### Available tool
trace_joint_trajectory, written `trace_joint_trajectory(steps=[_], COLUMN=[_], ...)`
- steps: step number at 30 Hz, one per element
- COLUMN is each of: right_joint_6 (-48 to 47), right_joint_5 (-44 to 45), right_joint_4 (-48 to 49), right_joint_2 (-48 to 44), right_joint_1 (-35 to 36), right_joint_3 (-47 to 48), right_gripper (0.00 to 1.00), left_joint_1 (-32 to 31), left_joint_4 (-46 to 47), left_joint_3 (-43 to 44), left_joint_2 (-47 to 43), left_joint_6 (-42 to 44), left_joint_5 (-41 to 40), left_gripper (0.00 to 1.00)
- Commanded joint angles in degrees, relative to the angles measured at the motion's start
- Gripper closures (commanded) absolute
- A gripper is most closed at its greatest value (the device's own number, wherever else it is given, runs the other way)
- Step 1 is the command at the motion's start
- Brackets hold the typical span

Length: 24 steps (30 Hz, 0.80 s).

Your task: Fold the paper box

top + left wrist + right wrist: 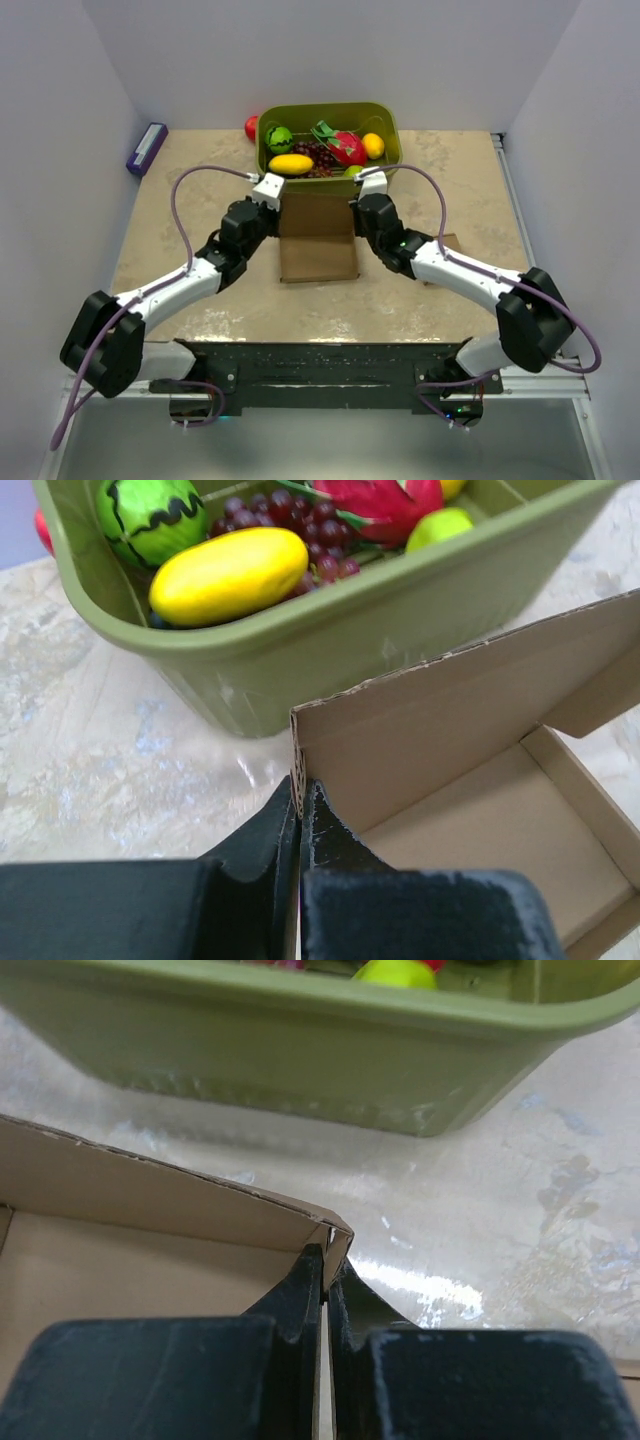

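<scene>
The paper box (318, 255) lies on the table (470, 180) just near the green fruit bin (400, 610), its far corners clenched by the left hand (300, 792) and the right hand (325, 1260), probably to keep the wall upright.

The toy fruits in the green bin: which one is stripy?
The round green watermelon, with dark wavy stripes, at the left end of the bin next to the plain yellow mango. None of the other fruits shows stripes.
</scene>
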Motion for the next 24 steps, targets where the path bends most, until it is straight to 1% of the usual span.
trace_joint_trajectory(steps=[1,2,5,7,11,12,17,22,24], right_joint_6=[1.8,1.7,1.9,2.1,3.0,3.3,4.5,6.2,7.5], right_joint_5=[5.5,6.0,8.3,8.5,9.3,9.4,10.7,10.4,10.3], right_joint_4=[8.8,9.4,11.1,11.9,13.1,13.3,14.6,13.7,12.5], right_joint_2=[2.1,2.8,4.3,5.0,5.8,6.0,4.8,3.7,3.3], right_joint_1=[1.3,1.3,1.2,1.3,1.2,1.3,1.3,1.3,1.5], right_joint_3=[6.0,6.2,5.8,4.9,3.3,2.6,-0.3,-3.2,-4.3], right_gripper=[1.0,1.0,1.0,1.0,1.0,1.0,1.0,1.0,1.0], left_joint_1=[-1.4,-1.4,-1.3,-1.4,-1.3,-1.3,-1.3,-1.3,-1.3], left_joint_4=[13.6,15.9,18.1,18.6,20.3,20.2,18.1,18.2,17.7], left_joint_3=[2.2,1.9,1.0,0.3,-0.9,-1.0,-1.2,-1.7,-1.8], left_joint_2=[3.6,4.4,7.2,8.9,11.1,11.9,13.6,14.6,15.2], left_joint_6=[-0.3,0.8,1.2,1.1,0.0,-0.4,-4.5,-8.3,-11.0], left_joint_5=[0.0,0.4,0.3,0.1,0.6,0.7,-0.5,0.2,0.3], left_gripper=[1.0,1.0,0.98,0.93,0.88,0.85,0.86,0.91,0.93])
